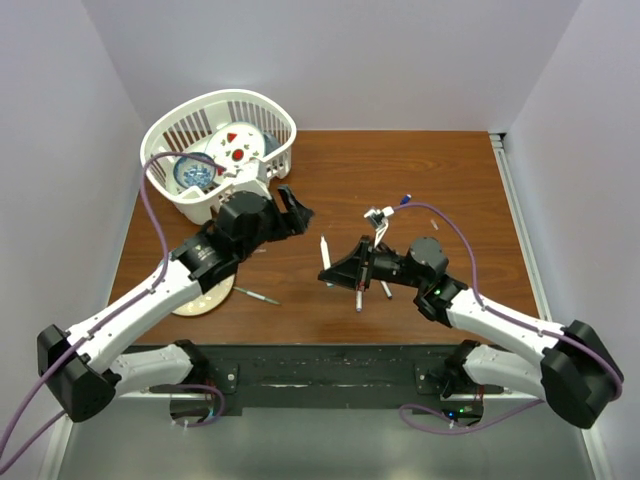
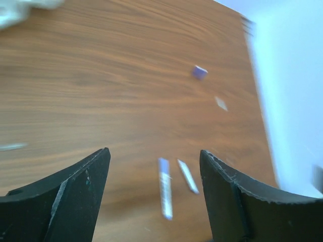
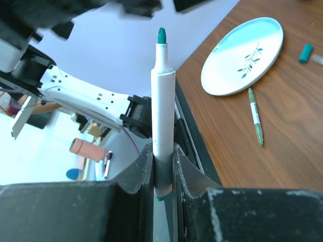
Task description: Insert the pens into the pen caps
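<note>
My right gripper [image 3: 162, 166] is clamped narrow on the lower barrel of the green-tipped marker [image 3: 162, 96]. The marker stands upright near the table's centre with its bare tip up. My left gripper [image 2: 154, 154] hangs at about ten o'clock from it, jaws wide with nothing between them.

The teal cap [image 3: 305, 52], which I judge to be the match, lies on the wood near the plate [image 3: 229, 65], toward eight o'clock on the table. A purple cap [image 2: 199, 72] lies ahead of the left fingers at about one o'clock; I read it as the wrong colour.

To do this well, I'd hold the right hand motionless and take the teal cap by its closed end, leaving the mouth clear. Then I'd bring it over the tip in line with the barrel and press straight down. The grip sits low on the barrel, so a sideways push could lever the marker over.
</note>
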Robot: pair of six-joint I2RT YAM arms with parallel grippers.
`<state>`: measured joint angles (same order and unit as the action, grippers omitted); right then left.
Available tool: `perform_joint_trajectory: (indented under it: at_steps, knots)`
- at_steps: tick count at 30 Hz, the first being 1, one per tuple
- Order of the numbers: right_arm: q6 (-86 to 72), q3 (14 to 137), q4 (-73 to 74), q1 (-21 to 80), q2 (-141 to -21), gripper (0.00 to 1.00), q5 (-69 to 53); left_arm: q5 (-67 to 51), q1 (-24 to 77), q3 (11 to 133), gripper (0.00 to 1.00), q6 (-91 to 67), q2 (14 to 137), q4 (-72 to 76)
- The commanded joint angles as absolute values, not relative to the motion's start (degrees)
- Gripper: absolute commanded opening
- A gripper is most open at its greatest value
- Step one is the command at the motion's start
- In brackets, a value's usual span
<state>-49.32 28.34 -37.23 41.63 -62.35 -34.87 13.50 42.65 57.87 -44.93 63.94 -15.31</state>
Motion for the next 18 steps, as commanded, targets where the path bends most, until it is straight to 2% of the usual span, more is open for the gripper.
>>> perform_joint_trajectory:
  at_steps: [1,7,18]
  knots:
    - [-46.58,26.72,-35.25,41.75,-56.7,0.0,-33.05,25.92,35.0,57.75,0.72,-50.62,63.28,-24.52]
    - [-44.65,26.28,-30.07,41.75,-51.95,0.0,-31.99,24.35,23.67,48.88,0.58,-56.25,64.68,-22.78]
    - [-42.72,26.28,-25.93,41.75,-47.73,0.0,-31.29,28.03,21.09,52.11,0.48,-59.5,79.01,-24.17]
